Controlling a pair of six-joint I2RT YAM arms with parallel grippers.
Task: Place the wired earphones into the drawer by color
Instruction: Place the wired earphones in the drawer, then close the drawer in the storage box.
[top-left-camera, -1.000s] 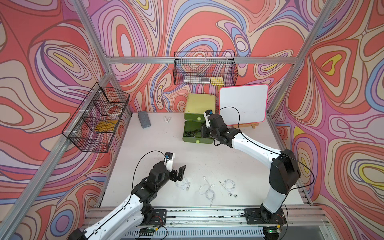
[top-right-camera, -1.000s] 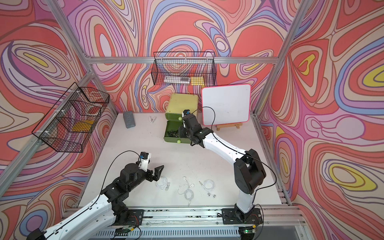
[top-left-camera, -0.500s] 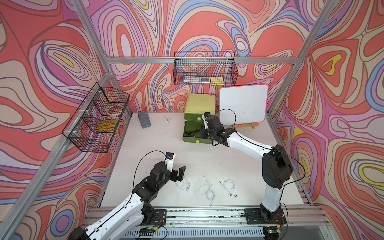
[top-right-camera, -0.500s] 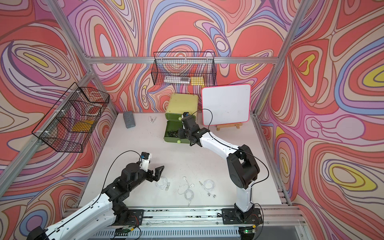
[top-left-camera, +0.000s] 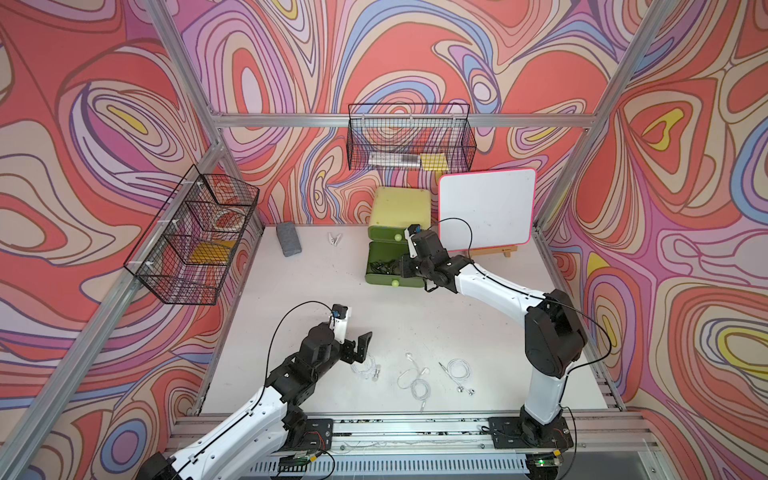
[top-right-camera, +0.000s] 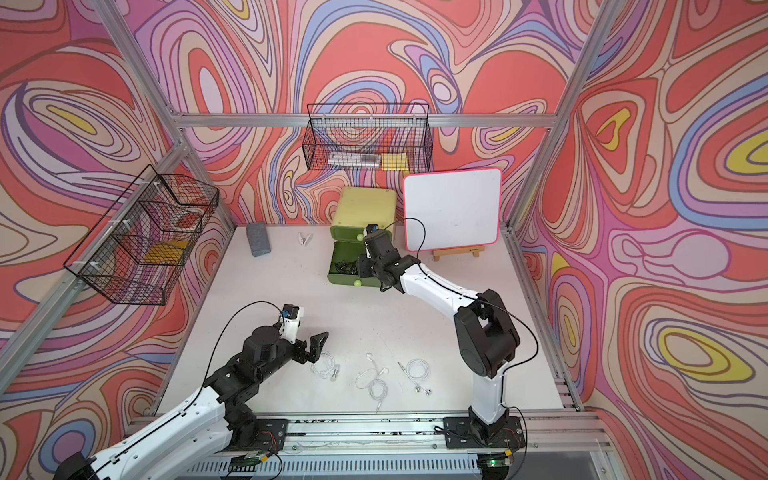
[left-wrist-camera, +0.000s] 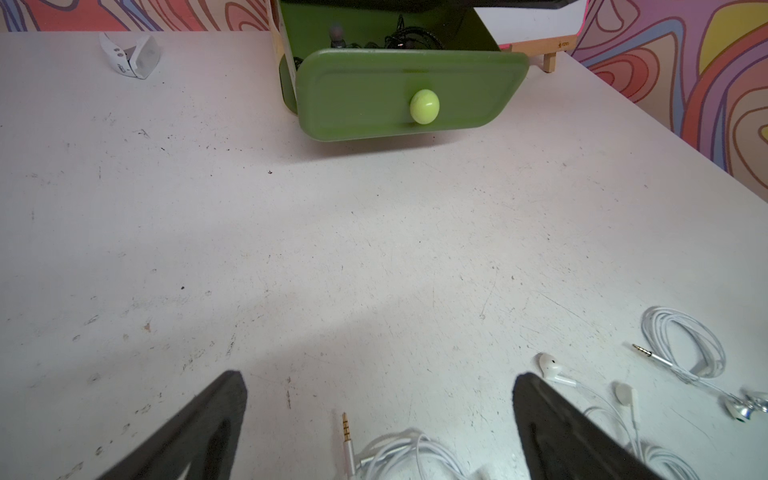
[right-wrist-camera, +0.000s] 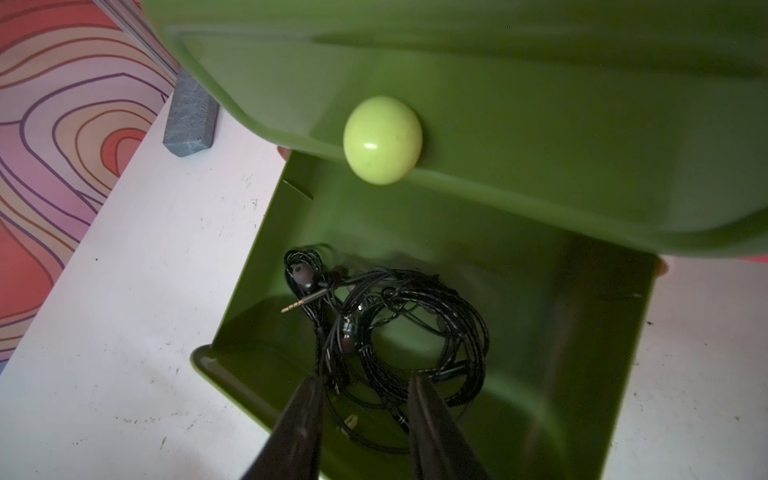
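Three white earphone sets (top-left-camera: 415, 380) lay in a row across the near table (top-left-camera: 316, 270). Left gripper (left-wrist-camera: 378, 376) hovered spread wide just left of and above the leftmost set (top-left-camera: 365, 368). Its coil sat between the fingers' lines, plug pointing far toward the drawers. Left arm was clearly nearer, so probably its pick. Far side: two drawers showed. The lower drawer (top-left-camera: 384, 282) was pulled out, black earphones (right-wrist-camera: 399, 324) tangled inside, count unclear. Right gripper (right-wrist-camera: 363, 382) hung over them, narrowly parted, nothing visibly pinched.

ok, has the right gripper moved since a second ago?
Yes. The right gripper has moved down a little, still over the open drawer.
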